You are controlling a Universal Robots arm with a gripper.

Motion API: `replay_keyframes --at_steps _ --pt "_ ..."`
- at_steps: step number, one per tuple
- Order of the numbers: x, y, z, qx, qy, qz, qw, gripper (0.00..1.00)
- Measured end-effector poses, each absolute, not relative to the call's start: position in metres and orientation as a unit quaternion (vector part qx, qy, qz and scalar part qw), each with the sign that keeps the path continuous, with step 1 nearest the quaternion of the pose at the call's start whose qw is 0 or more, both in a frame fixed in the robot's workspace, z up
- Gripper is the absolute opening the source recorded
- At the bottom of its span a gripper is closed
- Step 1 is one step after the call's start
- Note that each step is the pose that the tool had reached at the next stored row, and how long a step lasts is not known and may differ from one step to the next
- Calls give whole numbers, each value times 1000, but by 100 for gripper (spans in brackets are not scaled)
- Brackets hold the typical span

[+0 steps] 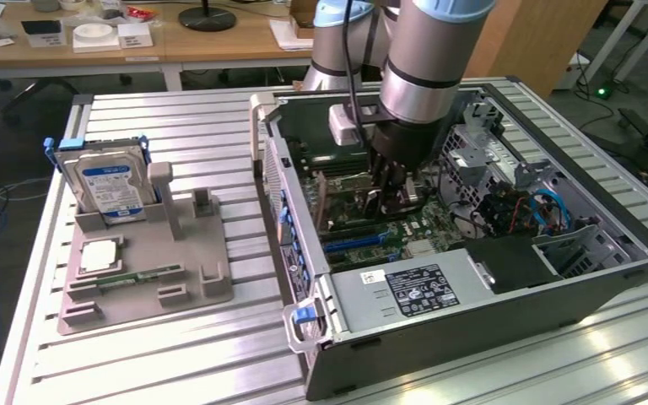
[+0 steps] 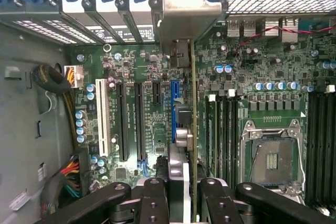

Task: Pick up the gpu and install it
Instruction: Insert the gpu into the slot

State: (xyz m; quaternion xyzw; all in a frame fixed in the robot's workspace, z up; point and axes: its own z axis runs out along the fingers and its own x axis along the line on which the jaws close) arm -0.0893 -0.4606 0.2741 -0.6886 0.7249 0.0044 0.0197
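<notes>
Gripper: nearest your wrist cam; black fingers clamped on the gpu, one each side of the card.
Gpu: you see it edge-on in wrist view, thin green-edged card running from fingers up to its silvery bracket. Held upright over the motherboard, just beside the blue slot.
Gpu, exterior view: inside the open case, under the arm, low over the board. Can't tell if it's seated in a slot or just above.
Blue slot: long blue connector, directly next to the card's edge.
Motherboard: green, w/ black slots, one white slot, empty CPU socket.
PC case: lying on its side, side panel off, on the ribbed metal table.
Arm: you have it coming down into the case from above.
Parts tray: grey, on exterior view's left, well apart from case.
Hard drive: silver w/ blue-white label, standing upright in tray.
Memory stick: narrow, green, standing on its long edge in tray.
</notes>
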Motion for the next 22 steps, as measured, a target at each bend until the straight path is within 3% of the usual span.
replay_keyframes --at_steps 22 --pt "-94 -462 255 -689 725 2 23 28"
